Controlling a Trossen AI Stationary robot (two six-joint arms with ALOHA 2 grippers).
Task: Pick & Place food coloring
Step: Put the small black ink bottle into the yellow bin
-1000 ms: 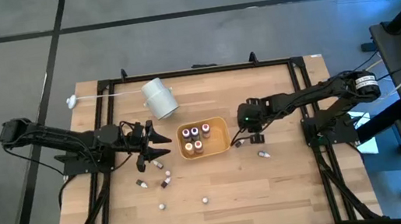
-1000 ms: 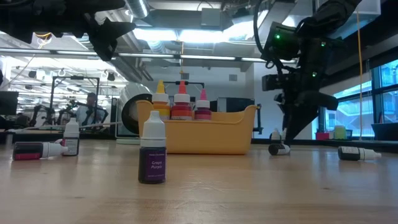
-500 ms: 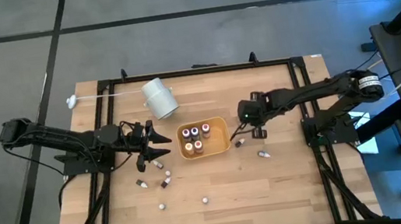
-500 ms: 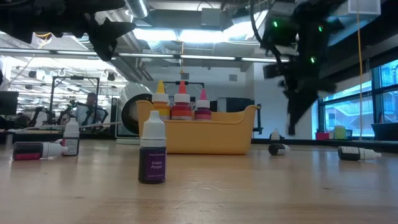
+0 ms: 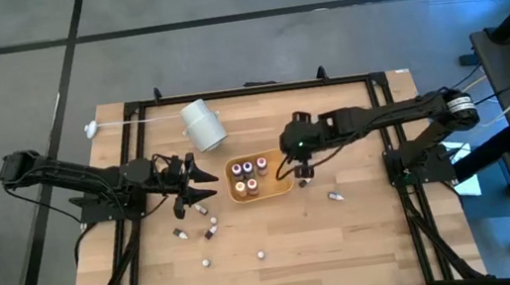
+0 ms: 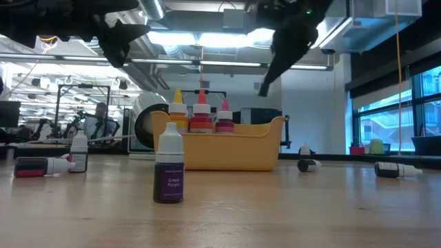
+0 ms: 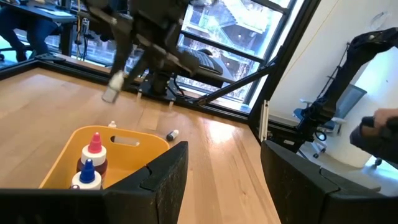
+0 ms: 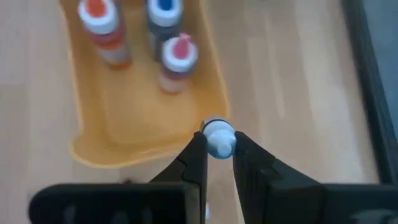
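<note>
Food coloring bottle [image 8: 218, 138], pale-capped, sits pinched between my right gripper's [image 8: 217, 158] two fingers, lifted clear of the table. From overhead, the right gripper [image 5: 300, 164] hangs at the right end of the orange tray [image 5: 282, 181], about over its rim. In the low view the right arm [image 6: 289, 34] is up high above the tray [image 6: 262, 148], and I cannot make out the bottle there. In the left wrist view the held bottle [image 7: 112, 88] shows tilted, in the air beyond the tray [image 7: 127, 140].

Inside the tray I count five bottles standing upright [image 5: 249, 174], grouped at its left half; the right half is bare orange floor.

Loose bottles on the wood: one lying on its side to the right of the tray [image 5: 334, 194], a small one just beside the tray's right end [image 5: 303, 183], several to the left and in front of the tray [image 5: 211, 230], two pale caps near the front edge [image 5: 261, 255]. In the low view a purple bottle [image 6: 169, 171] stands upright closest to the camera.

Left gripper [image 5: 203, 184] waits just left of the tray, fingers parted, holding nothing. A white cylinder [image 5: 203, 125] lies behind the tray.
</note>
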